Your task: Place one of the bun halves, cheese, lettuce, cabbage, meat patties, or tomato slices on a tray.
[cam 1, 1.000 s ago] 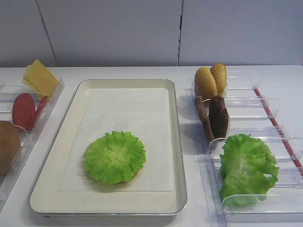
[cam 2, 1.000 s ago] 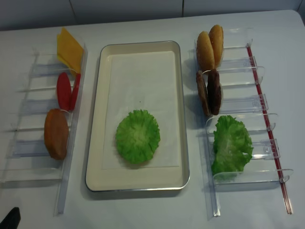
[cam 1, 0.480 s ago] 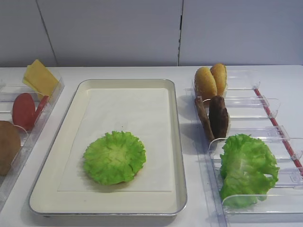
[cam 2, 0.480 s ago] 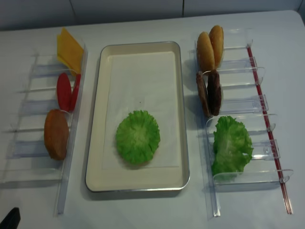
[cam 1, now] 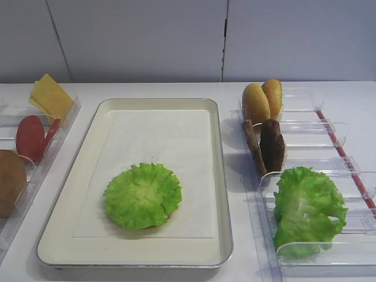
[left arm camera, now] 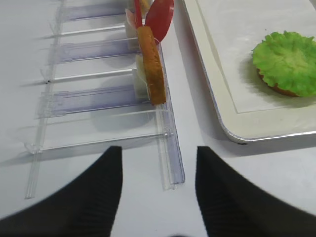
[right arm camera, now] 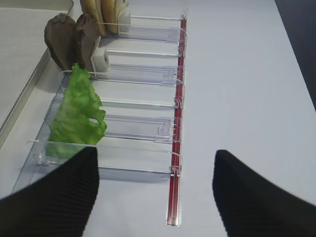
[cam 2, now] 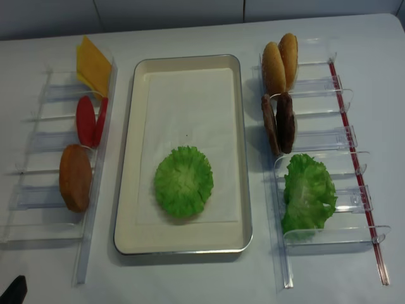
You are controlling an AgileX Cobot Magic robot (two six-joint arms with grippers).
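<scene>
Resting unchanged: lettuce (cam 1: 143,195) on tray (cam 1: 222,176) | both tools (right arm camera: 155,197) (left arm camera: 158,192) still part open, empty

I see the tray (cam 1: 220,176) in the middle of the frame, with 1 lettuce leaf (cam 1: 143,195) lying on a brown piece of food on its paper liner (cam 1: 158,147), toward the lower left. At the upper right, 2 bun halves (cam 1: 262,101) stand on edge in a clear rack (cam 1: 329,126), with 2 meat patties (cam 1: 265,145) just below them and a bunch of green leaves (cam 1: 308,210) at lower right. At the left edge I see cheese (cam 1: 51,97), tomato slices (cam 1: 34,136) and another bun half (cam 1: 10,182).
</scene>
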